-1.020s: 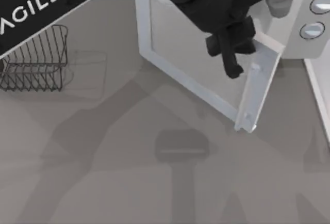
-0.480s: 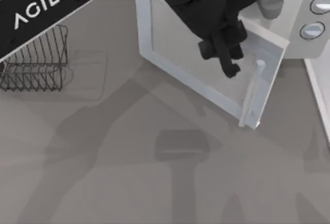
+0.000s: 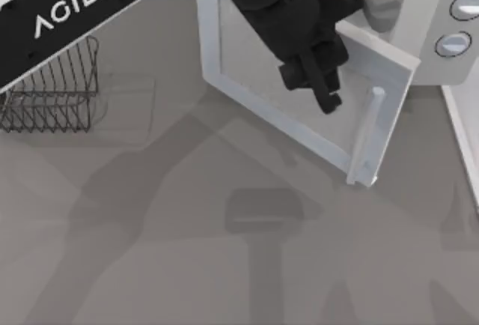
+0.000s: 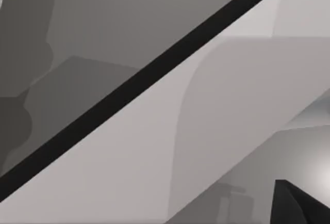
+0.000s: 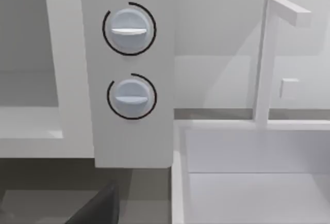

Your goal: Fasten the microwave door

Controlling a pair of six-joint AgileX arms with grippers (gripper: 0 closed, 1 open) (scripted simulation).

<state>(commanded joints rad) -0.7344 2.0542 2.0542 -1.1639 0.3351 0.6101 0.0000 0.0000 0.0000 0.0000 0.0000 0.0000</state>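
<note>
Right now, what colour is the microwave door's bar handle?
Pale white, like the microwave door frame; the bar handle shows best in the top view.

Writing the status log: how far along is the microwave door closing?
Done: left gripper is at the microwave door, on its pane beside the handle. In hand: pushing. Left: door stands well open, angled out from the microwave body; it must swing fully shut.

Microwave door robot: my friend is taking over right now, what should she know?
Left gripper: over the window side of the microwave door, near its handle, not gripping it.
Right gripper: parked in front of the microwave's two knobs.
Door: wide open, its free edge pointing out over the table; a wire basket sits at the left.
Done: the arm has reached the door.
Left: swing the door fully shut against the microwave.
</note>
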